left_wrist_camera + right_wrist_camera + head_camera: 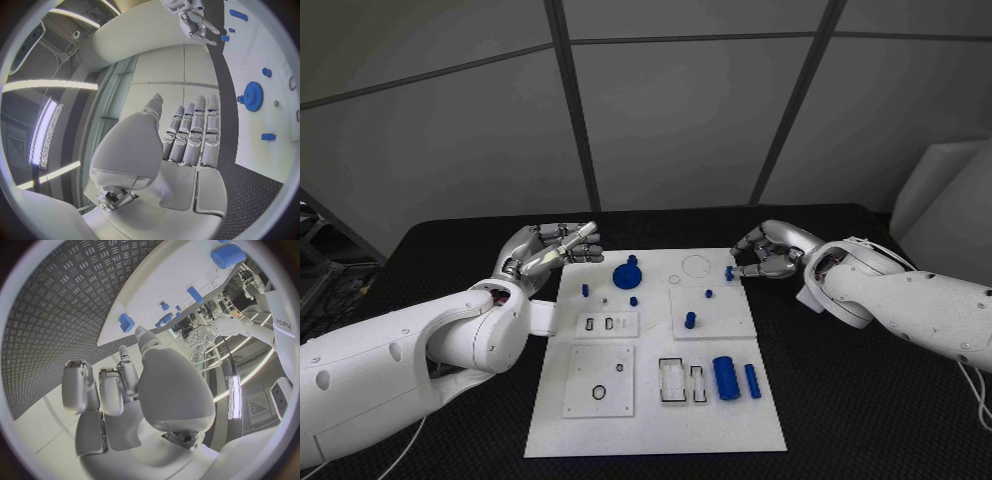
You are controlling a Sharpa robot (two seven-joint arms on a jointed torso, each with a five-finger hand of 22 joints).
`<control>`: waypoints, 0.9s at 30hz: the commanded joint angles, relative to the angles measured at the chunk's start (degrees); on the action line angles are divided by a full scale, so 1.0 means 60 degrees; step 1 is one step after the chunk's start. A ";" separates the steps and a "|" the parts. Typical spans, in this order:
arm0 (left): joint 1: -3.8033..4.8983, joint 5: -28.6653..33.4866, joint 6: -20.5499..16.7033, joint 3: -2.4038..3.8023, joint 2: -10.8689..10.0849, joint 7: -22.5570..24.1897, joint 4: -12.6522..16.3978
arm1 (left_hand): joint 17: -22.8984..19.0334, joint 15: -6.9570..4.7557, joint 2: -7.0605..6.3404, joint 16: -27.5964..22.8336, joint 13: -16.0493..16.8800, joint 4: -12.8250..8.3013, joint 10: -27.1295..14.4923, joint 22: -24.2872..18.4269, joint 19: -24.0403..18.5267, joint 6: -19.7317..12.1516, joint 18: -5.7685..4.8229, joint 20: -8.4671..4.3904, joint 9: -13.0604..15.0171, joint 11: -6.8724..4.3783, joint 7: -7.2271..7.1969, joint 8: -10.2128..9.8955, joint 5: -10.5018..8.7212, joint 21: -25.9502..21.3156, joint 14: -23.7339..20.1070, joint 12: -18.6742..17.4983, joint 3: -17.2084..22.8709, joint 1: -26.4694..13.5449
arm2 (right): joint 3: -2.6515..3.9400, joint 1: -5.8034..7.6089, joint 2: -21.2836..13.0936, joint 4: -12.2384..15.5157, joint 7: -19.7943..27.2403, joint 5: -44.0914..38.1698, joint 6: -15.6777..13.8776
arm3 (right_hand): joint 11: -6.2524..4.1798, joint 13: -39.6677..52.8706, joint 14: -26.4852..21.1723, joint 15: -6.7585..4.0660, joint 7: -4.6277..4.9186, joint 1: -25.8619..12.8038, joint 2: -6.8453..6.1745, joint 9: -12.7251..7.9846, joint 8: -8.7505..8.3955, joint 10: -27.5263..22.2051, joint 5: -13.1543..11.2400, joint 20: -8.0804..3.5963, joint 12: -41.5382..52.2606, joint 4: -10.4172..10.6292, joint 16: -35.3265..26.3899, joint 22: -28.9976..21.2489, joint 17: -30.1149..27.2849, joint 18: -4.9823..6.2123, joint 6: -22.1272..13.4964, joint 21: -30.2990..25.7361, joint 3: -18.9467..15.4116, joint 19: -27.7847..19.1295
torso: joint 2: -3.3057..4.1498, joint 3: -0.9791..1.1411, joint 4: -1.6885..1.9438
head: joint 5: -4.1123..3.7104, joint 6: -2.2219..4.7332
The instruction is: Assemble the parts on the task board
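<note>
Both arms are clad in smooth, glossy white shells with rounded, bulging segments and dark seams where the sections meet. The left hand (548, 248) is silver-grey metal; its fingers (195, 134) are built of short ribbed blocks with pale padded tips, and a broad, smooth white cover lies over its back. The right hand (764, 252) has the same silver finish, with rounded, glossy finger segments (78, 386) and small metal fittings at the base of its back cover. A thin pale cable trails from under each forearm.
</note>
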 commanded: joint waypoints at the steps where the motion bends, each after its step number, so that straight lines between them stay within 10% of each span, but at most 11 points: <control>1: 0.0009 -0.0020 0.0128 0.0008 0.0021 0.0053 0.0000 | 0.0013 0.0035 0.0084 -0.0062 0.0004 -0.0046 -0.0017 0.0011 -0.0062 0.0005 -0.0121 0.0031 -0.0005 0.0050 0.0054 -0.0065 -0.0048 0.0041 -0.0010 -0.0048 0.0000 0.0018 | 0.0002 -0.0028 0.0083 -0.0099 0.0104 -0.0093 0.0225 | -0.0006 0.0198 0.0688 -0.0020 0.0002 0.0144 0.0009 -0.0006 -0.0032 -0.0012 -0.0018 -0.0002 -0.0038 -0.0066 -0.0013 0.0357 0.1128 -0.0007 -0.0068 -0.0038 -0.0004 -0.0047 | -0.0008 -0.0008 0.0025 | -0.0009 -0.0014; 27: 0.0006 -0.0020 0.0120 0.0008 0.0025 0.0050 -0.0043 | 0.0017 0.0034 0.0087 -0.0064 0.0005 -0.0052 -0.0012 0.0013 -0.0065 0.0008 -0.0121 0.0031 -0.0004 0.0048 0.0051 -0.0067 -0.0048 0.0044 -0.0010 -0.0048 0.0001 0.0023 | 0.0002 -0.0197 0.0503 -0.0559 0.0110 -0.0178 0.0474 | -0.0061 0.0324 0.0713 -0.0061 -0.0055 0.0440 0.0400 0.0077 0.0230 0.0079 -0.0051 -0.0034 0.0079 -0.0249 0.0021 0.0426 0.1232 -0.0020 0.0635 -0.0014 0.0130 0.0010 | -0.0014 -0.0006 0.0011 | 0.0046 -0.0108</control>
